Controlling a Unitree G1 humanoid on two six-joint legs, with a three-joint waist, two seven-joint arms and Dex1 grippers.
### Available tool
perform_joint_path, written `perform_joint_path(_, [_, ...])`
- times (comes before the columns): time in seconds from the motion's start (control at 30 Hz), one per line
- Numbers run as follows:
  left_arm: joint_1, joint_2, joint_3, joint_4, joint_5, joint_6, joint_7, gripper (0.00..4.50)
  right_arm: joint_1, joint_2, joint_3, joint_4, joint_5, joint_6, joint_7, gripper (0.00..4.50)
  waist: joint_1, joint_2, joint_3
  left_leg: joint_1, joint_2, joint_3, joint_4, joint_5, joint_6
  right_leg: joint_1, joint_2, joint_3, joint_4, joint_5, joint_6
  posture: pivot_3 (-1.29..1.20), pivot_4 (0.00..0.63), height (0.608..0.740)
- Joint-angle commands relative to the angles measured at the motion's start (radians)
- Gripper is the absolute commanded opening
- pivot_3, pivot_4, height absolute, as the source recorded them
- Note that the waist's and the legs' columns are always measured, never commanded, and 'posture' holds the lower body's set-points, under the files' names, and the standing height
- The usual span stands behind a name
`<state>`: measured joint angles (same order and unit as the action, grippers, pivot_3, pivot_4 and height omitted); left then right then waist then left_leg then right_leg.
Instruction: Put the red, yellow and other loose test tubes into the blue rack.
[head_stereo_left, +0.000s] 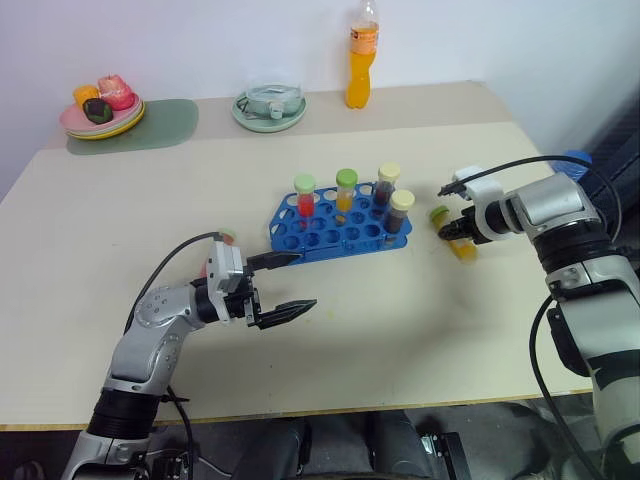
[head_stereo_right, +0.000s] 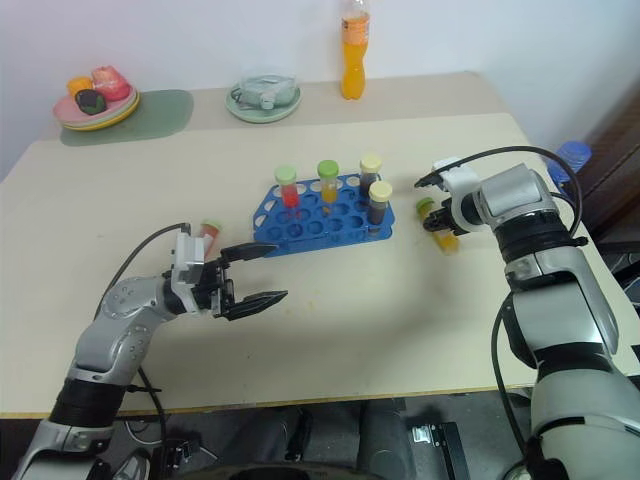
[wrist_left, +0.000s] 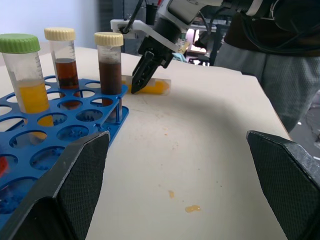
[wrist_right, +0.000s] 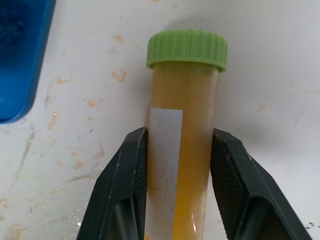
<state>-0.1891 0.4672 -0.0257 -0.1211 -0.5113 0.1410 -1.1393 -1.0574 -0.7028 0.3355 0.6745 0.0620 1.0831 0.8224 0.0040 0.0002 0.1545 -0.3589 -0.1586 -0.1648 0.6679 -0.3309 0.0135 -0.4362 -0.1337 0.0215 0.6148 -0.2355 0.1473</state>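
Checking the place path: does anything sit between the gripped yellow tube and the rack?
Nothing visible: bare table separates the yellow tube, shut in the right gripper, from the rack.

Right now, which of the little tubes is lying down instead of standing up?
The yellow tube with the green cap on the table, pinched by the right gripper. The four others stand upright in the blue rack.

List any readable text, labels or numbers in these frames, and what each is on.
No readable text anywhere.
Yellow tube held between the right gripper fingers: white label strip, blank.
Orange drink bottle: label band, too small to read.
Tubes standing in the blue rack: no markings visible.
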Motion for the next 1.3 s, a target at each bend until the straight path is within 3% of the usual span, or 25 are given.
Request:
perform_joint_path(0.03, [0.002,0.007,-0.006,-0.029,-0.010,-0.005,-0.013,4.50,0.033,-0.014,-0.001,-0.036,-0.015,-0.001,0.018,1.75,0.000,0.000,0.000,0.000,0.000,0.000,0.000,0.000,0.000,0.000,0.000,0.000,0.000,0.000,0.000,0.00,0.150,0.740])
perform_joint_path(0.2, [-0.005,0.006,-0.006,-0.019,-0.005,-0.006,-0.019,4.50,0.128,-0.090,-0.008,-0.215,0.001,0.032,0.070,1.75,0.011,0.000,0.000,0.000,0.000,0.000,0.000,0.000,0.000,0.000,0.000,0.000,0.000,0.000,0.000,0.00,0.150,0.740])
perform_joint_path(0.47, [-0.021,0.005,-0.008,0.007,0.000,-0.012,-0.027,4.50,0.430,-0.275,-0.093,-0.732,0.123,0.150,0.143,1.75,0.014,0.000,0.000,-0.002,0.000,-0.002,0.001,0.000,0.000,0.000,0.000,-0.002,-0.001,0.000,0.000,0.00,0.150,0.740])
perform_joint_path(0.57, [-0.028,0.002,-0.008,0.020,-0.001,-0.019,-0.031,4.50,0.515,-0.286,-0.153,-0.893,0.185,0.186,0.140,1.75,0.009,0.000,0.000,-0.002,0.000,-0.002,0.001,0.000,0.000,0.000,-0.001,-0.002,-0.001,0.000,0.000,0.00,0.150,0.740])
perform_joint_path(0.67, [-0.041,-0.018,0.005,0.045,-0.002,-0.028,-0.007,4.50,0.598,-0.240,-0.246,-1.055,0.267,0.159,0.144,1.75,0.009,0.000,0.000,-0.002,0.000,-0.001,0.001,0.000,0.000,0.000,0.000,-0.002,0.000,0.000,0.000,0.00,0.150,0.740])
perform_joint_path(0.73, [-0.045,-0.025,0.011,0.058,-0.003,-0.031,0.000,4.50,0.661,-0.138,-0.341,-1.127,0.325,0.052,0.120,1.75,0.009,0.000,0.000,-0.002,0.000,-0.001,0.001,0.000,0.000,0.000,0.000,-0.002,-0.001,0.000,0.000,0.00,0.150,0.740])
perform_joint_path(0.93, [-0.047,-0.050,0.040,0.074,-0.018,-0.029,0.041,4.50,0.740,0.123,-0.445,-1.149,0.428,-0.299,0.091,1.75,0.012,-0.001,0.000,0.000,0.000,-0.001,0.001,0.000,0.000,0.002,0.000,-0.002,0.000,0.000,0.000,0.00,0.150,0.740])
perform_joint_path(1.17, [-0.041,-0.054,0.058,0.068,-0.021,-0.027,0.065,4.50,0.747,0.287,-0.377,-1.100,0.385,-0.512,-0.005,1.75,0.008,-0.001,0.000,0.002,0.000,-0.001,0.001,0.000,0.000,0.002,0.000,-0.002,0.000,0.000,0.000,0.00,0.150,0.740])
perform_joint_path(1.3, [-0.035,-0.048,0.065,0.057,-0.025,-0.015,0.068,4.50,0.756,0.263,-0.326,-1.118,0.363,-0.478,-0.041,1.75,0.009,0.000,0.000,0.002,0.000,-0.001,0.001,0.000,0.000,0.002,0.000,-0.002,0.000,0.000,0.000,0.00,0.150,0.740])
